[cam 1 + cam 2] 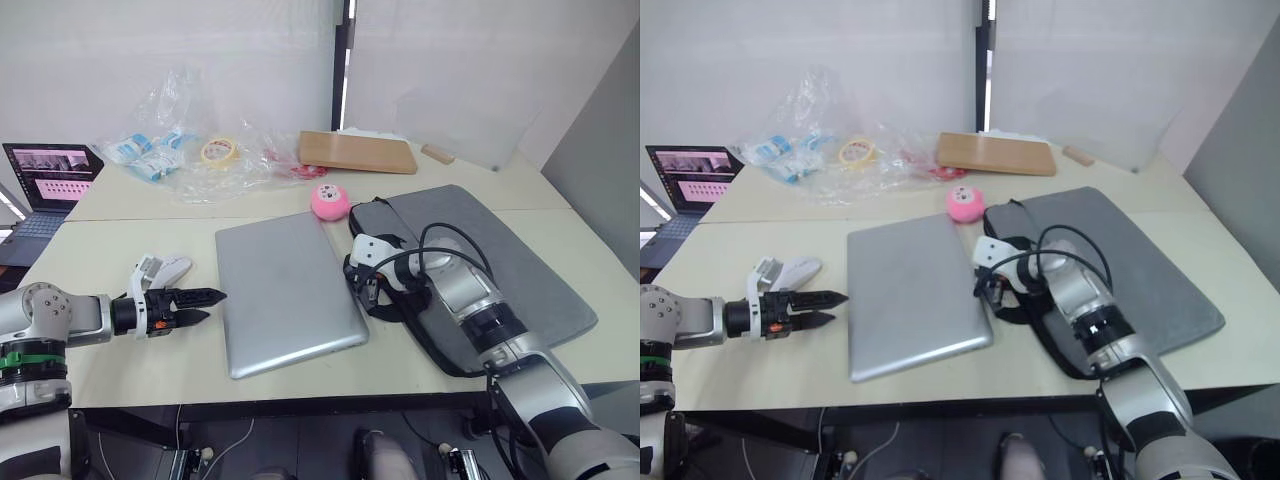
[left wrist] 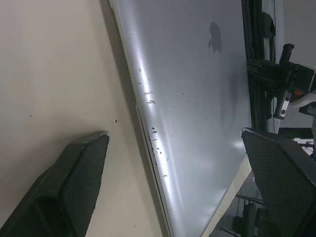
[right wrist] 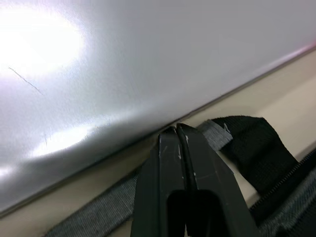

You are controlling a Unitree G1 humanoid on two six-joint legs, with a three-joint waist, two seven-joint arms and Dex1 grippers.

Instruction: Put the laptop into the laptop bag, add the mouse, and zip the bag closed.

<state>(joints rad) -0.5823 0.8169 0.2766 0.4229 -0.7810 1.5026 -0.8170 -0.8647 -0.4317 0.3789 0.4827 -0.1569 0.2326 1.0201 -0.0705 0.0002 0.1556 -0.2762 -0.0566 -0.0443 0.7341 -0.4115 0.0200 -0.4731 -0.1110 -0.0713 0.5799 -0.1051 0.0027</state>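
Laptop point(image 1: 288, 292) flat on worktop point(image 1: 130, 370), just beside laptop bag point(image 1: 500, 262). Left end effector point(image 1: 205, 304) spread wide at laptop's left edge, prob. to nudge it bagward. Right end effector point(image 3: 176, 132) pinched closed, empty, over bag strap point(image 3: 247, 143). Mouse point(image 1: 172, 267) behind left end effector.

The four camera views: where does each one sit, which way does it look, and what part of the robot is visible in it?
Left eye view: on the head, looking forward and down at the table, with both arms, the laptop and the laptop bag.
Right eye view: the same scene.
Left wrist view: on the left wrist, looking along the open left gripper at the laptop's edge.
Right wrist view: on the right wrist, looking along the shut right gripper at the laptop's edge and a black strap handle.
Both wrist views share the laptop.
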